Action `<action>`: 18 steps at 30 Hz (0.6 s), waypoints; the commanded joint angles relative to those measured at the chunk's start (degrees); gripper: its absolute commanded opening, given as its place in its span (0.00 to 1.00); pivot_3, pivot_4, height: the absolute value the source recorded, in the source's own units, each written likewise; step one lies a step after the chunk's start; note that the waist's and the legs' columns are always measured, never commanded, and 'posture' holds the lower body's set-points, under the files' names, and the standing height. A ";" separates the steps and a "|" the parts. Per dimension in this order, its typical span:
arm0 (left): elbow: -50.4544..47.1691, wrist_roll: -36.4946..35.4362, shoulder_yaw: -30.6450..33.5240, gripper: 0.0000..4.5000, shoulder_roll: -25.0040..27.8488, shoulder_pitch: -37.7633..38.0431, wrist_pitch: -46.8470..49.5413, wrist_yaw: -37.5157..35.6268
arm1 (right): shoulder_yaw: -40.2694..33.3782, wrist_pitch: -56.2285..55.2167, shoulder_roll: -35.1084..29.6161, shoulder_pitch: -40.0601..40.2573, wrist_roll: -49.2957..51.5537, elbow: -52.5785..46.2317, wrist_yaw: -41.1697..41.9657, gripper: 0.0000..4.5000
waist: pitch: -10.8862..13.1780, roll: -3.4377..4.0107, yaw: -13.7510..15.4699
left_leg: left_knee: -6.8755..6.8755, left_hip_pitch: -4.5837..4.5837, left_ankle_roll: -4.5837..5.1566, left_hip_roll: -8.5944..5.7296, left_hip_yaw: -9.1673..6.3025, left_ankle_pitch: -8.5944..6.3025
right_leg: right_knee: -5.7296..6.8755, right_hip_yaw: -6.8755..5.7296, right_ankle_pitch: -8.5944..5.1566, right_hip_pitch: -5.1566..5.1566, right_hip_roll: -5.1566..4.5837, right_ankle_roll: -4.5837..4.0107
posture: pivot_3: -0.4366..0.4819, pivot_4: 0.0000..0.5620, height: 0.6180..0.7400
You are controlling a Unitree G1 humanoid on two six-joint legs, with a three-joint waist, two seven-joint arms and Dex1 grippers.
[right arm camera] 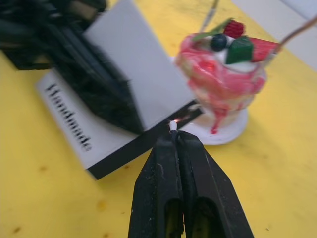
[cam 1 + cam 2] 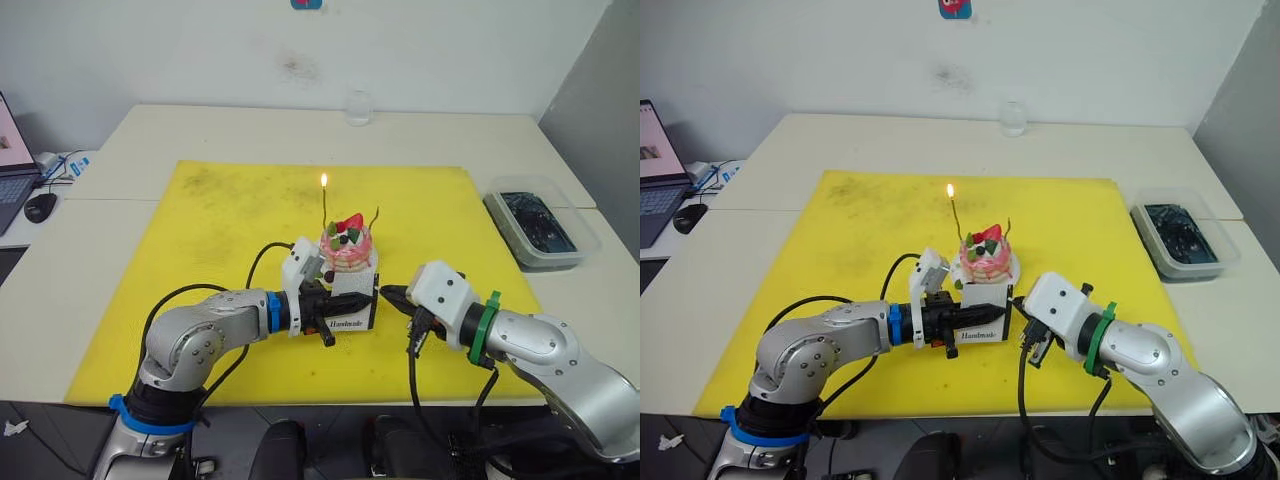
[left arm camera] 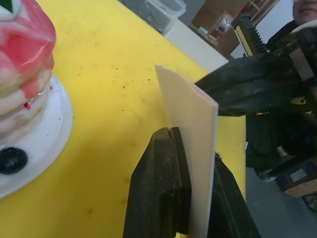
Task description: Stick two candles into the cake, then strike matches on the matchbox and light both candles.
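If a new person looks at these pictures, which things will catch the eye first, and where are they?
First the small flame on the lit candle, standing in the pink cake at the middle of the yellow mat. Just in front of the cake, the left claw holds the white matchbox on edge. The right claw presses a match against its dark side.

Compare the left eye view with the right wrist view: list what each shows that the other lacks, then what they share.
Left eye view alone: a lit candle with its flame above the cake, the yellow mat's full extent, a glass, a clear bin and a laptop.
Right wrist view alone: a match tip pinched in the right tool, at the matchbox's dark edge.
Both: the cake, the matchbox gripped by the left tool, and the unlit candle.
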 commanded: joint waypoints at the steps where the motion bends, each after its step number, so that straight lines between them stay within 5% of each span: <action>1: -5.68 1.96 -2.59 0.00 2.27 2.29 -3.50 -3.36 | -6.18 -1.16 1.39 -3.56 -4.11 1.42 -5.30 0.01 | 0.00 0.00 0.05 | 0.00 0.00 0.00 0.00 0.00 0.00 | 0.00 0.00 0.00 0.00 0.00 0.00 | 0.48 0.27 1.00; 7: -6.15 0.26 3.45 0.00 4.85 7.30 -2.77 -1.57 | -10.31 1.16 2.10 -3.03 -1.96 -2.88 -3.95 0.01 | 0.00 0.01 0.12 | -0.05 -0.04 0.00 0.06 -0.04 0.00 | -0.03 -0.06 -0.04 -0.03 -0.06 -0.05 | 0.48 0.27 1.00; 18: -4.70 -0.56 6.08 0.00 4.27 8.51 -2.18 -0.44 | -2.74 -2.31 4.44 -12.58 -2.28 0.25 -1.18 0.01 | 0.01 0.01 0.05 | 0.00 -0.01 0.01 0.03 -0.01 0.00 | -0.01 -0.02 0.00 0.00 -0.06 0.00 | 0.48 0.27 1.00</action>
